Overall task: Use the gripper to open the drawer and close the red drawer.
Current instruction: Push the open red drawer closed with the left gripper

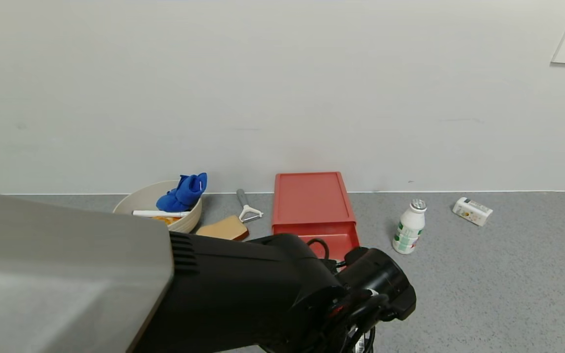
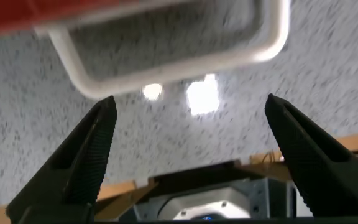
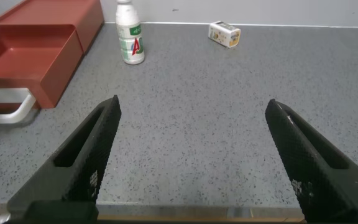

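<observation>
The salmon-red drawer [image 1: 312,201] stands by the wall, and its tray [image 1: 334,241] is slid out toward me. In the right wrist view the tray [image 3: 30,56] sits out of its casing, with the white loop handle [image 3: 8,111] at its front. My left arm's black wrist [image 1: 375,284] hangs over the drawer's front and hides the claw in the head view. In the left wrist view my left gripper [image 2: 191,104] is open and empty, with the white handle [image 2: 179,56] just beyond its fingertips and not touched. My right gripper [image 3: 192,107] is open and empty, held level well above the table's height to the right of the drawer.
A beige bowl [image 1: 135,202] holding a blue cloth [image 1: 184,192] stands left of the drawer, with a peeler [image 1: 247,207] and a tan slice [image 1: 223,228] beside it. A white bottle [image 1: 409,226] and a small carton [image 1: 472,211] lie to the right.
</observation>
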`<action>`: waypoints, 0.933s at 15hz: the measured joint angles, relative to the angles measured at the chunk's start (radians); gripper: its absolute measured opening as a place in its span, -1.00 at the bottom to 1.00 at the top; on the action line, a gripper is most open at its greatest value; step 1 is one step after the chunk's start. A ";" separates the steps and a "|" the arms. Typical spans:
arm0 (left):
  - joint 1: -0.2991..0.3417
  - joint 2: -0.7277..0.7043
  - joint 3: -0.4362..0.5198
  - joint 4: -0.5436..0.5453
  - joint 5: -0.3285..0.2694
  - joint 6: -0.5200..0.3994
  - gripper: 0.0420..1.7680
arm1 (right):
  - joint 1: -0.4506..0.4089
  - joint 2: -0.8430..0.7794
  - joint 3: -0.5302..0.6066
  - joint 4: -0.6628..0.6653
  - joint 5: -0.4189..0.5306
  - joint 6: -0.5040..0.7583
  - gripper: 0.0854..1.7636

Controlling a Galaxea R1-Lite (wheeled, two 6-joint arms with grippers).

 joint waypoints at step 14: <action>0.000 0.017 0.030 -0.003 0.254 -0.235 0.94 | 0.000 0.000 0.000 -0.001 0.000 0.000 0.94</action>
